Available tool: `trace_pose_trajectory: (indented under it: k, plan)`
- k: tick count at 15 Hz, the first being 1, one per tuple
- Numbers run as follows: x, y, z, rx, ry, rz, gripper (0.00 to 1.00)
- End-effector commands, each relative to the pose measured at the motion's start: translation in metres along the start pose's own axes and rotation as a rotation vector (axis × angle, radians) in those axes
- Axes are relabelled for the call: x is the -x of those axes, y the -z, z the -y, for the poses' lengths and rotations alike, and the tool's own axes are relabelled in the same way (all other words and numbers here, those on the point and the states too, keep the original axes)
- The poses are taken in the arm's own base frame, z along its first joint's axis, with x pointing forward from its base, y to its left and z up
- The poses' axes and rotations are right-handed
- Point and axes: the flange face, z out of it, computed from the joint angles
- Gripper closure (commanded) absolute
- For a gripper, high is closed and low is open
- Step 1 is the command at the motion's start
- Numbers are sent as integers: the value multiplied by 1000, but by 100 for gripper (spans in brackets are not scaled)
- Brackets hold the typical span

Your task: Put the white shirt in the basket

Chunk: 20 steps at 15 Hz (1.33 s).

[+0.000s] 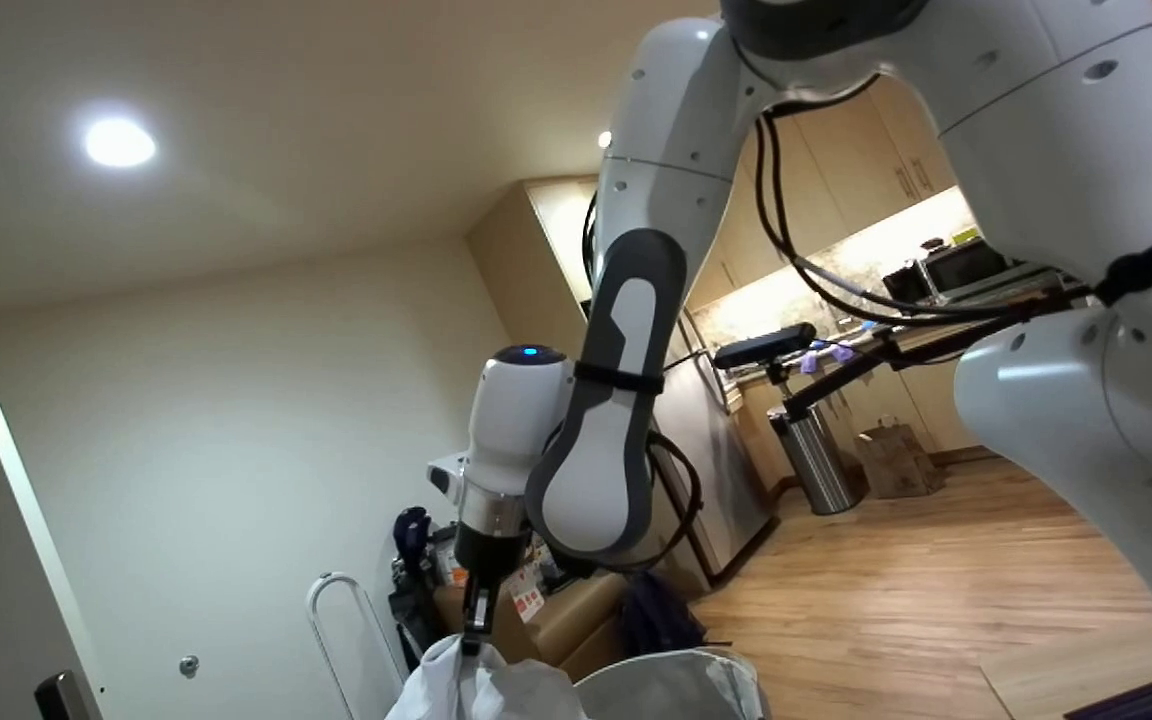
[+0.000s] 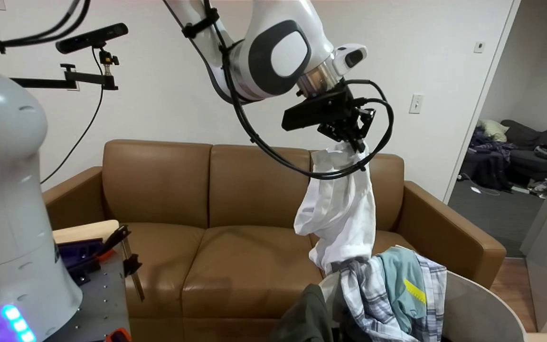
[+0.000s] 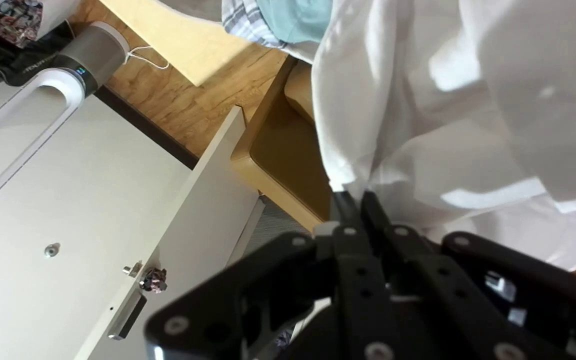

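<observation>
The white shirt [image 2: 344, 209] hangs from my gripper [image 2: 358, 146] in an exterior view. Its lower end reaches the near-left part of the pale basket [image 2: 485, 313], by the clothes there; whether it touches them I cannot tell. In an exterior view, only the top of the shirt [image 1: 511, 692] shows beside the basket's rim [image 1: 671, 680], with my gripper [image 1: 474, 640] at its top. In the wrist view, my gripper's fingertips [image 3: 354, 197] are closed on a fold of the shirt [image 3: 443, 120], which fills the upper right.
A plaid garment [image 2: 368, 299] and a teal cloth [image 2: 402, 280] lie over the basket's edge, with a dark green garment [image 2: 304, 318] beside them. A brown couch [image 2: 242, 270] stands behind. A metal mount table [image 2: 105, 294] with tools is near the robot base. A bladeless fan [image 3: 68, 82] shows in the wrist view.
</observation>
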Motion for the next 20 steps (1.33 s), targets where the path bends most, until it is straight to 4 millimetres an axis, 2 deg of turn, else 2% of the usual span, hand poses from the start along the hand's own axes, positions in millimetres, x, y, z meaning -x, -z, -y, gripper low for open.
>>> trace_pose_trajectory:
  k: [1,3,4,5,6,8,10,12,14,16,17,19,20]
  plan:
    - [-1,55,-69,89,-69,-70,96]
    - [18,77,-111,150,-180,-81,96]
    - [27,95,-132,193,-212,-79,96]
    - [44,108,-152,211,-256,-75,96]
    - [56,115,-164,226,-277,-57,96]
    - [76,106,-177,229,-325,0,96]
    - [92,79,-166,189,-335,68,96]
    - [102,54,-136,109,-333,92,96]
    - [111,29,-97,18,-333,129,96]
    - [119,10,-68,-63,-333,175,96]
    - [122,3,-59,-94,-339,195,96]
    - [137,-7,-54,-87,-373,224,97]
    - [127,-2,-51,-90,-369,213,97]
